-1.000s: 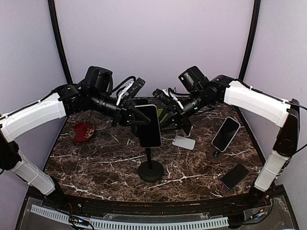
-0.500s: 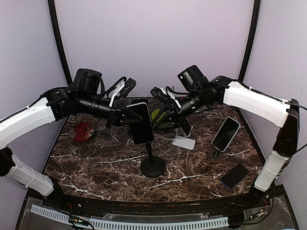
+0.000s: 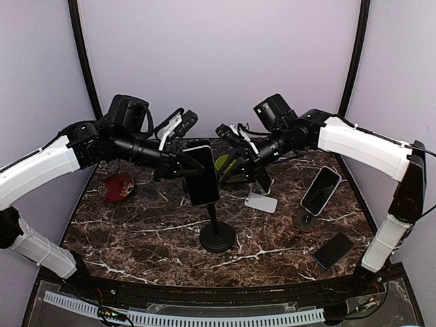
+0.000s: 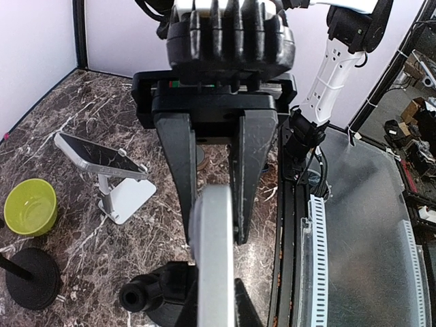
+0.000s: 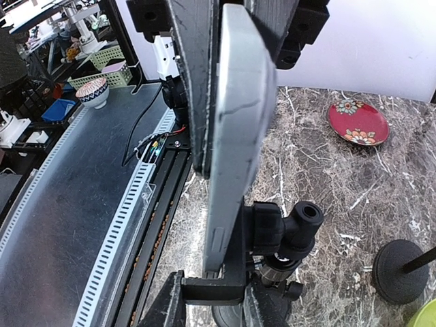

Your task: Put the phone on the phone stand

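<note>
A dark phone [image 3: 202,175] stands upright in the cradle of a black phone stand [image 3: 217,238] with a round base, at the table's middle. My left gripper [image 3: 182,163] holds the phone's left edge. In the left wrist view the phone [image 4: 214,266] shows edge-on between the fingers of that gripper [image 4: 214,235]. My right gripper [image 3: 228,163] is partly open at the right edge. In the right wrist view the phone [image 5: 235,150] stands edge-on between the fingers of that gripper [image 5: 242,116], its lower end in the stand's bracket [image 5: 228,289].
A second phone rests on a white stand [image 3: 261,201] behind. A third phone [image 3: 320,191] leans on a small stand at the right. A dark phone [image 3: 332,250] lies flat at the front right. A red plate [image 3: 117,187] is at the left, and a green bowl [image 3: 221,163] behind the grippers.
Phone and stand have shifted a little left and back since one second ago, with the left gripper on them. Little has moved in the last half second.
</note>
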{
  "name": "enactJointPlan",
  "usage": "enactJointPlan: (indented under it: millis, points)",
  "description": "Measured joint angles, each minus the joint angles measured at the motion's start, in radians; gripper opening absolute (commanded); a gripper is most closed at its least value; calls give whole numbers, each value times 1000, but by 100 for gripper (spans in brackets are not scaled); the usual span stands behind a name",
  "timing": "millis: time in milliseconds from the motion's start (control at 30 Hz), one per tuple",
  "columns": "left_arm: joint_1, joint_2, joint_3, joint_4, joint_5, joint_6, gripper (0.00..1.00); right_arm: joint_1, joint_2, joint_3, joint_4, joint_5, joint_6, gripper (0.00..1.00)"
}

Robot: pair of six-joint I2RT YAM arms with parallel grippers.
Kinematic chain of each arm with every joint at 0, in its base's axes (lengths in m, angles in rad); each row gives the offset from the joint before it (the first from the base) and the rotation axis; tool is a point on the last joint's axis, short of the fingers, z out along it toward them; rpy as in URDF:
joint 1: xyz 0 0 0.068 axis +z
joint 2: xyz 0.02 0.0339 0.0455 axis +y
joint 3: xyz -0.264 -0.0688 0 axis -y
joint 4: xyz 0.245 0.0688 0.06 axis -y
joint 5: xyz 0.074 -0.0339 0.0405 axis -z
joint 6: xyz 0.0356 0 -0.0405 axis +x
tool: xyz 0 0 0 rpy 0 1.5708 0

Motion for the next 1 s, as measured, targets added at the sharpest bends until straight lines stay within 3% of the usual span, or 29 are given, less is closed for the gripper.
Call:
enactJointPlan:
  millis: [33,133,333,500,800,1000]
  points:
    - [0,1,1,0,1,-3,0,1,-1,-2,3,-1,6,45]
    - [-1,7,7,1,-2,-6,0,5,-2,-4,4,-26,13,60]
    - [2,7,8,5,3,-6,0,15,-16,-4,-16,-17,39,71]
    - [10,-16,8,-17,-40,-2,0,0,-20,21,-33,15,56,74]
    - [87,-105,65,-233,-343,69,0,-98,-74,58,-40,42,97,76]
    - [177,-113,80,-301,-501,114,0,-100,-78,56,-37,45,100,76]
